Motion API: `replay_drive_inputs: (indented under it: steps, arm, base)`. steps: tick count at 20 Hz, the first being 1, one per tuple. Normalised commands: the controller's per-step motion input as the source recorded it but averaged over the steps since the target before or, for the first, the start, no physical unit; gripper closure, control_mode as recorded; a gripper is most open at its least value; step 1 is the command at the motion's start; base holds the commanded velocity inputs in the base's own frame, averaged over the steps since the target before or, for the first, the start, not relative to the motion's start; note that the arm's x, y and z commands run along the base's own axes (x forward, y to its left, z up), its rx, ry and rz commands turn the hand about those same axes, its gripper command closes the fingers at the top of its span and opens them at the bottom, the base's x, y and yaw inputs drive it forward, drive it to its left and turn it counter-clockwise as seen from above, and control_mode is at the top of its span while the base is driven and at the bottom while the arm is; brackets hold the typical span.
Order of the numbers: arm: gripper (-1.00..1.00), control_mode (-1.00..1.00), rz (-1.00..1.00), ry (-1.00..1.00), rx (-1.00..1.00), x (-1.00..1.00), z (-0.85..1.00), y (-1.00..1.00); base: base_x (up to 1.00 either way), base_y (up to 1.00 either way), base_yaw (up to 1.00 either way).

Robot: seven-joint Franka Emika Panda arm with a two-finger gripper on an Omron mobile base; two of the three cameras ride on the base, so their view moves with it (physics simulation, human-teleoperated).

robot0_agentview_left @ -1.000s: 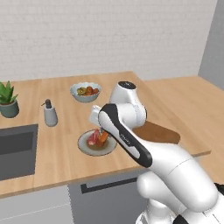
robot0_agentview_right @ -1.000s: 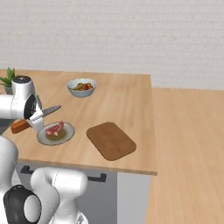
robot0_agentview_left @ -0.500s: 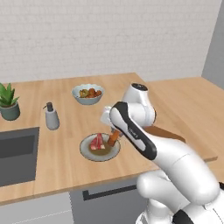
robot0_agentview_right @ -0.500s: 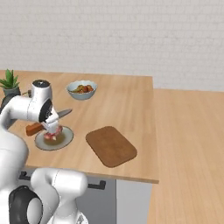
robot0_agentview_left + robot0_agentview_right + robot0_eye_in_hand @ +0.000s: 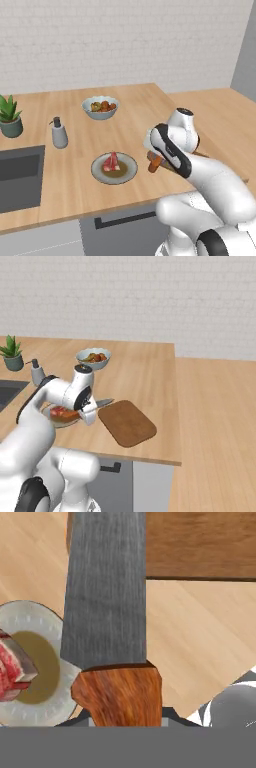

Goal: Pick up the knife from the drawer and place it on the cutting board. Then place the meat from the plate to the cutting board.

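A grey bowl (image 5: 100,107) of red and orange food was set far back on the wooden counter (image 5: 70,165). To its left, nearer, a grey soap dispenser (image 5: 59,133) was stood, with a potted plant (image 5: 10,116) further left. A dark sink (image 5: 17,178) was recessed at the near left.

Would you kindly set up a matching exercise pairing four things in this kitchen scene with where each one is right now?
Things:
1. knife
2. meat
3. cutting board
4. plant

Places:
A. on the grey plate
B. bare on the counter, right of the plate
C. held in the claw above the counter
D. in a pot beside the sink

Pairs: 1-C, 2-A, 3-B, 4-D
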Motion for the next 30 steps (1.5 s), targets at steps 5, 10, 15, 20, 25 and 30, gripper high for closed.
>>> replay_drive_inputs:
  steps: [5,10,15,20,25,30]
  arm:
    - [1.0,-1.0,-0.14,0.16,0.04,0.7,-0.36,-0.92]
    - [1.0,-1.0,0.0,0.08,0.0,0.75,-0.03,-0.39]
    - [1.0,-1.0,0.0,0.1,-0.04,0.44,-0.43,-0.37]
    - [1.0,-1.0,-0.01,0.08,-0.05,0.26,-0.43,-0.21]
    - [1.0,-1.0,0.0,0.01,-0.08,0.11,-0.38,-0.09]
    - [-1.0,-1.0,0.0,0.0,-0.1,0.0,-0.52,0.02]
  base:
    - [0.0,0.0,0.0]
    - [0.0,0.0,0.0]
    - [0.0,0.0,0.0]
    - [0.0,0.0,0.0]
    - [0.0,0.0,0.0]
    - [0.0,0.0,0.0]
